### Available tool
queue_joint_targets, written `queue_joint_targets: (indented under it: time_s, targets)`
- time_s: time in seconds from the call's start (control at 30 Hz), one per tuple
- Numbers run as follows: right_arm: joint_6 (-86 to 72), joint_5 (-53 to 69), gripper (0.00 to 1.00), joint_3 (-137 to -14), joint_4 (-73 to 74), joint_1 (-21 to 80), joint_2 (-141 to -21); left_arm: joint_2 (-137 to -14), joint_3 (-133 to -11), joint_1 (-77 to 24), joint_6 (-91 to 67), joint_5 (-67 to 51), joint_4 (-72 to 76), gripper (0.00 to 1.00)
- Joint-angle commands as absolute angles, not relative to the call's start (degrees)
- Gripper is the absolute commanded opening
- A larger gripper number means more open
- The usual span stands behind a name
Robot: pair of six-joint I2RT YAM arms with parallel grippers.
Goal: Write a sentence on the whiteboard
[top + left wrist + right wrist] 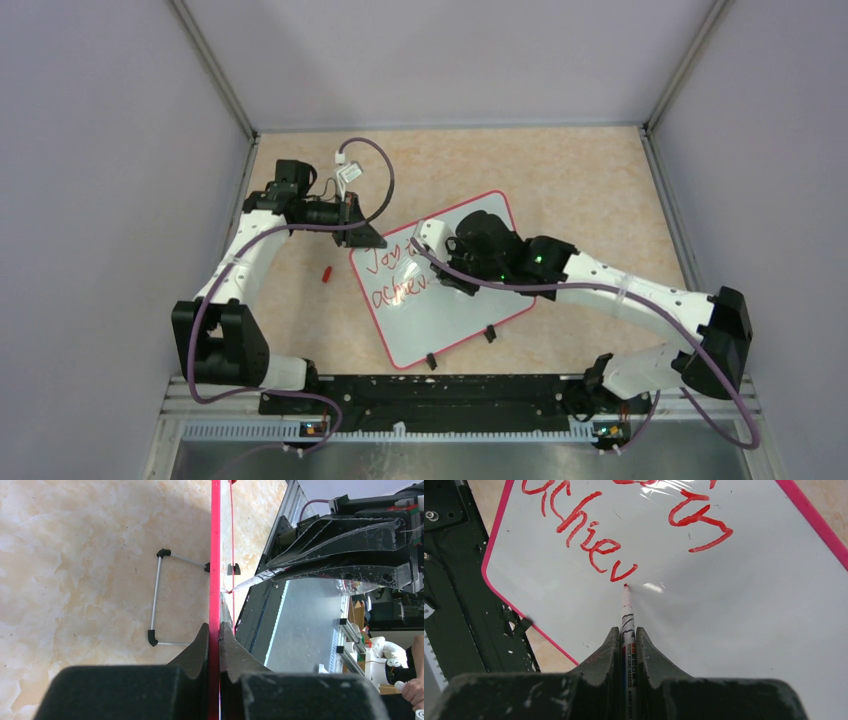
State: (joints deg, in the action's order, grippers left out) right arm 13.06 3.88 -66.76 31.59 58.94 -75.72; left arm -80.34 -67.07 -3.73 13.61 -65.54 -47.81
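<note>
On the grey-walled worktop the whiteboard is set near the middle, its frame clamped steady by the left end effector. The right end effector is closed on a marker, tip at the unfinished sentence.

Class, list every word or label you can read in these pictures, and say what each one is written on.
"Joy": red handwriting, top line on the whiteboard; the word after it is partly hidden and cut off, so it cannot be read for sure.
"achiev": red handwriting, second line on the same board, unfinished.
Print along the marker barrel: too small and blurred to read.
</note>
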Motion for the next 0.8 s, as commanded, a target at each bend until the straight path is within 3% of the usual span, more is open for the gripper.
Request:
queue_joint_targets:
  time_s: [0.0, 0.77]
  targets:
    - [13.7, 2.9, 0.0, -66.1, 30.1, 58.4, -74.6, -79.5, -66.4, -3.5, 15.0, -59.7, -47.4, 0.0]
    - [15.6, -2.7, 0.0, -68.6, 30.8, 56.9, -74.7, -79.5, -66.4, -3.5, 14.9, -59.6, -47.4, 0.0]
